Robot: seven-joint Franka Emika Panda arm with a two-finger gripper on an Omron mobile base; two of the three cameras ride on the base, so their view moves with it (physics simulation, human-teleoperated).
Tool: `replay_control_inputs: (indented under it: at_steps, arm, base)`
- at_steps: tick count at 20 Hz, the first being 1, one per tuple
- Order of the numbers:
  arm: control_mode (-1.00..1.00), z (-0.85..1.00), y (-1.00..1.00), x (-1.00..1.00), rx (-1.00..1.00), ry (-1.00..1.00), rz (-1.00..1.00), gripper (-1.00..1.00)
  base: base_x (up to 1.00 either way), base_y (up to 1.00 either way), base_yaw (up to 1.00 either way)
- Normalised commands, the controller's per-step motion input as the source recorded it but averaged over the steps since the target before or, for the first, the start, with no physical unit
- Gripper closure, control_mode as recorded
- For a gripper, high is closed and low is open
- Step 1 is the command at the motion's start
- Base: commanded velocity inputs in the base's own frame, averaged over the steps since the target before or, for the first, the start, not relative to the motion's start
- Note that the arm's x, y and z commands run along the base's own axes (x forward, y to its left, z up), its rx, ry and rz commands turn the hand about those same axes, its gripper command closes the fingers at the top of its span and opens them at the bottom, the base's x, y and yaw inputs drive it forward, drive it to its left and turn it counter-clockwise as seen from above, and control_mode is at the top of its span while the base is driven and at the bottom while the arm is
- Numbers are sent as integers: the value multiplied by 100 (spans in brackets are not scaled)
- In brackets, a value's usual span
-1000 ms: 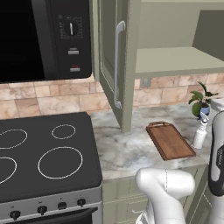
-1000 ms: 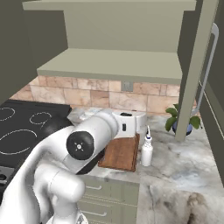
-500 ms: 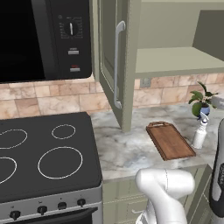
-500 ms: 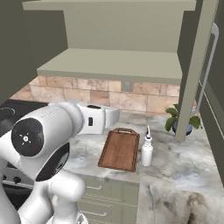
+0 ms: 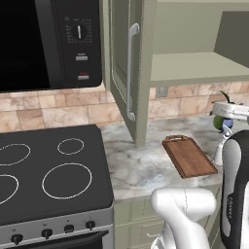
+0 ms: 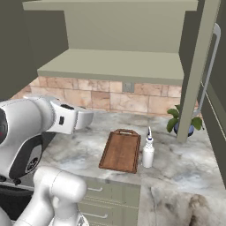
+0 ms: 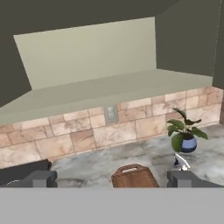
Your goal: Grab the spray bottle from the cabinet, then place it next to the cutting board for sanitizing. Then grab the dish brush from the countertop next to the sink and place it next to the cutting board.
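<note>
Spray bottle [image 6: 148, 152] stands on worktop [image 6: 185, 167], just beside cutting board [image 6: 121, 150]. My pincer [image 7: 113, 178] is wide, holding nothing. Risk as I judge it: the arm's swing toward the dish brush could clip the bottle and topple it.

A cutting board [image 6: 121, 150] lies on the countertop [image 6: 185, 165], its handle slot toward the back wall at twelve o'clock. A spray bottle [image 6: 148, 151] stands upright just beside the board at three o'clock. A potted plant [image 6: 183, 122] sits behind the bottle, toward one o'clock. The cabinet [image 5: 194, 68] hangs open above the counter, its door [image 5: 125, 73] swung out. A stovetop [image 5: 48, 172] lies at nine o'clock, with a microwave [image 5: 48, 44] above it.
</note>
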Motion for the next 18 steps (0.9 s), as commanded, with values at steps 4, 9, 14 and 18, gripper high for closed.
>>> replay_control_inputs:
  at_steps: [4, 9, 14, 18]
  arm:
    - [-100, 21, 12, -32, -6, -1, 0, -100]
    - [-100, 10, 32, -31, -15, -2, 0, -100]
    - [100, 0, 24, -12, -11, -3, 0, -100]
    - [100, 0, 0, 0, 0, 0, 0, -100]
  base:
    - [0, 0, 0]
    - [0, 0, 0]
    - [-8, 1, 0]
    - [-84, 0, 0]
